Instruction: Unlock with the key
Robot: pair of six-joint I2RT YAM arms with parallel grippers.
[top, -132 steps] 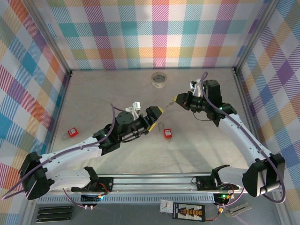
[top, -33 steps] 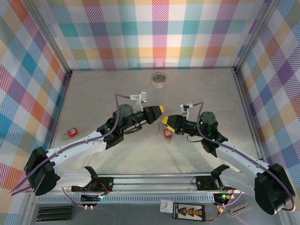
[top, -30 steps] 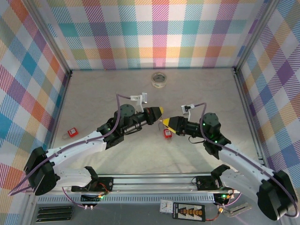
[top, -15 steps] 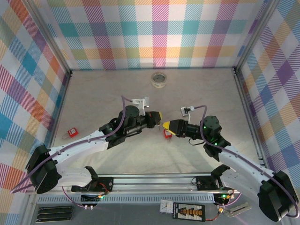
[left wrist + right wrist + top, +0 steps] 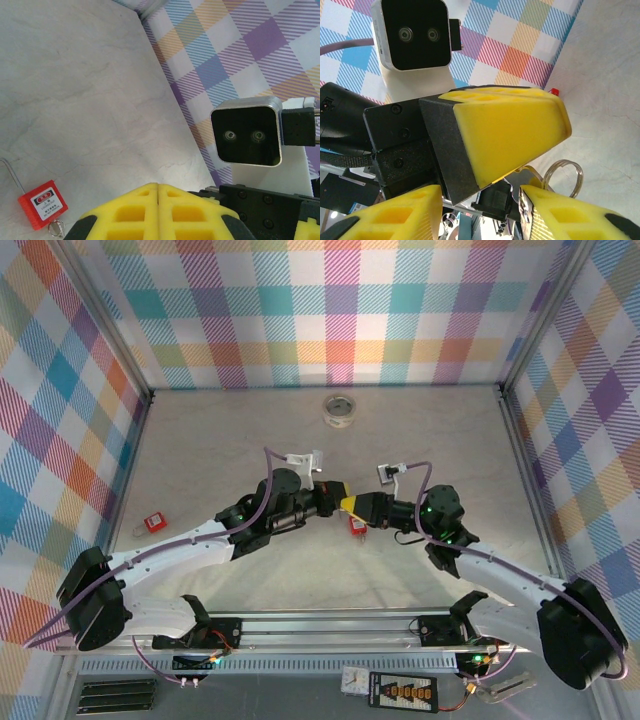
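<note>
Left gripper (image 5: 338,492) clenching flat, pads flush in left wrist view. Right gripper (image 5: 350,503) sitting tip-to-tip with it, fingers (image 5: 405,215) parted, straddling left's yellow pad (image 5: 515,130). Key blade not resolving — metal ring (image 5: 563,178) peeking just beside that pad, likely key's, can't tell who's holding it. Red padlock (image 5: 357,526) lying just under right tip. Looking like regrasp: pinch metal not foam, keep left clamped until grip is sure — dropping key onto table (image 5: 230,440) is main risk
</note>
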